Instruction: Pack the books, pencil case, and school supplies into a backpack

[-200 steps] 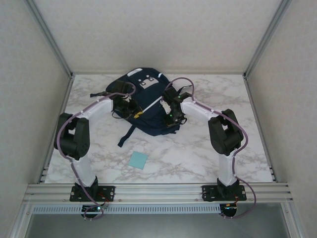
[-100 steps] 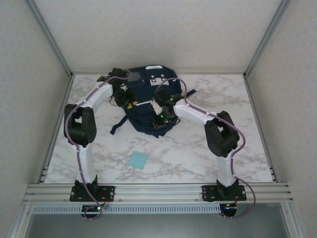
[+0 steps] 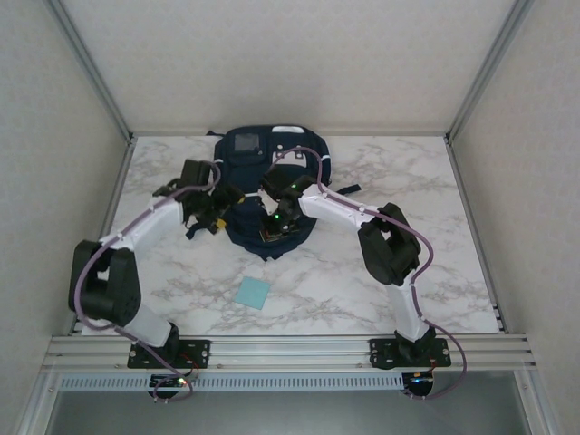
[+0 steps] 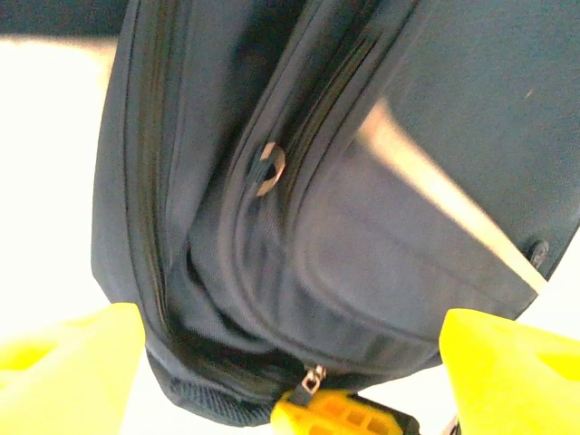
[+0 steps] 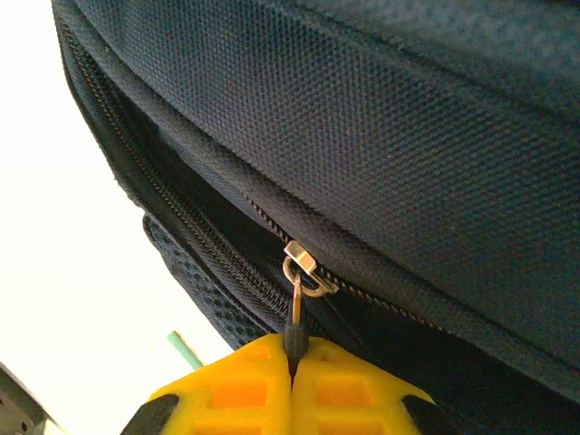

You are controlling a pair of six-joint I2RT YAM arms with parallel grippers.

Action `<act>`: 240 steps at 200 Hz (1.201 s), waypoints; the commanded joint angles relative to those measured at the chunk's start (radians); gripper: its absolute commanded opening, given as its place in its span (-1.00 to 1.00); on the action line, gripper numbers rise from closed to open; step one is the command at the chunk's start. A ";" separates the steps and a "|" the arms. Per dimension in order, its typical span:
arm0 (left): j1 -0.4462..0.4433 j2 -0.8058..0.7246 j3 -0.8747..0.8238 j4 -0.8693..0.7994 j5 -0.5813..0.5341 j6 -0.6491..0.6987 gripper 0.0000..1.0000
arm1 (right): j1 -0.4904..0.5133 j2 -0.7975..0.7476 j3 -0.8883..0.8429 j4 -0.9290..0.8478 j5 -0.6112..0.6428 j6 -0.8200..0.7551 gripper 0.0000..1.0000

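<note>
The navy backpack [image 3: 258, 172] lies at the back middle of the table. My right gripper [image 5: 292, 372] is shut on the dark zipper pull [image 5: 294, 337], which hangs from the metal slider [image 5: 304, 264] at the bag's near end. In the top view the right gripper [image 3: 275, 227] sits at that near end. My left gripper [image 4: 290, 358] is open, its yellow fingers [image 4: 68, 362] wide apart on either side of the bag's lower part, and in the top view the left gripper [image 3: 211, 216] is at the bag's left side. A light-blue square pad [image 3: 253, 293] lies on the table in front. The books and pencil case are out of view.
Marble table [image 3: 381, 172] with grey walls on three sides and a metal rail [image 3: 290, 349] along the near edge. A dark strap [image 3: 195, 231] trails from the bag's left side. A thin green strip [image 5: 186, 351] shows past the bag's edge; what it is I cannot tell.
The left gripper has opened and its arm has swung down and to the left beside the bag. The backpack has stayed near the back wall. The right gripper moved left, still holding the pull.
</note>
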 commanded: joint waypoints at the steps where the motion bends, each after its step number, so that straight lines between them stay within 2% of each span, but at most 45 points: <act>1: -0.066 -0.059 -0.124 0.149 -0.043 -0.250 0.70 | 0.010 0.003 0.006 0.020 0.012 0.041 -1.00; 18: -0.121 -0.074 -0.150 0.189 -0.086 -0.322 0.67 | 0.011 -0.032 -0.064 0.097 0.013 0.078 -1.00; 45: -0.182 -0.044 -0.108 0.197 -0.149 -0.366 0.57 | 0.012 -0.081 -0.160 0.200 0.032 0.127 -1.00; 94: -0.231 0.062 -0.068 0.192 -0.274 -0.391 0.04 | 0.011 -0.139 -0.263 0.270 0.020 0.124 -1.00; 126: -0.232 0.115 -0.082 0.228 -0.336 -0.395 -0.20 | 0.012 -0.138 -0.239 0.161 0.031 0.001 -1.00; 142: -0.232 0.133 -0.075 0.221 -0.370 -0.364 -0.58 | 0.006 -0.119 -0.207 0.059 0.053 -0.103 -1.00; 151: -0.232 0.141 -0.069 0.205 -0.392 -0.339 -1.00 | -0.002 -0.102 -0.187 -0.006 0.074 -0.164 -1.00; 189: -0.225 0.121 -0.072 0.129 -0.419 -0.270 -1.00 | -0.059 -0.066 -0.161 -0.230 0.125 -0.390 -1.00; 212: -0.211 0.090 -0.100 0.121 -0.412 -0.234 -1.00 | -0.121 -0.089 -0.195 -0.281 0.153 -0.496 -1.00; 240: -0.188 0.070 -0.104 0.084 -0.381 -0.155 -1.00 | -0.170 -0.090 -0.209 -0.325 0.262 -0.600 -1.00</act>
